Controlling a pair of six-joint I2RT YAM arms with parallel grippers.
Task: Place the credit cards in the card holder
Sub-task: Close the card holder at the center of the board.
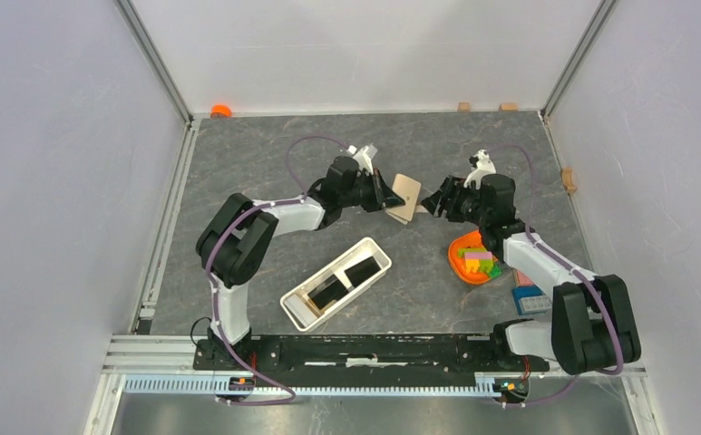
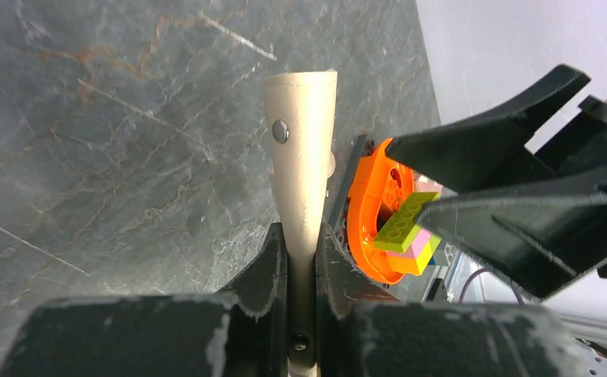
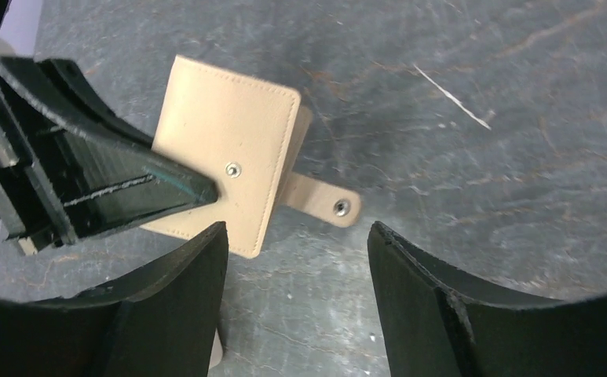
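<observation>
Left wrist: left claw [image 2: 301, 236] pinches beige wallet [image 2: 300, 141] edge-on; right wrist shows its face, right claw [image 3: 298, 236] spread.

Two cards [image 1: 360, 270] in tray [image 1: 303, 315]; wallet [image 1: 405, 198] behind tray; bowl [image 1: 456, 256] right of tray.

The left arm [image 1: 238, 237] rises from its base at the near left with its elbow bent high. Its forearm reaches far and right toward the middle of the table. The left gripper [image 1: 388, 197] points right with its jaws almost together, clamped on one edge of the tan leather card holder [image 3: 221, 133], one finger on each face. The right arm [image 1: 546, 263] folds up from the near-right base, and its forearm runs far and left. The right gripper [image 3: 296, 236] faces the left one, tips near it, with its jaws apart and touching nothing.
</observation>
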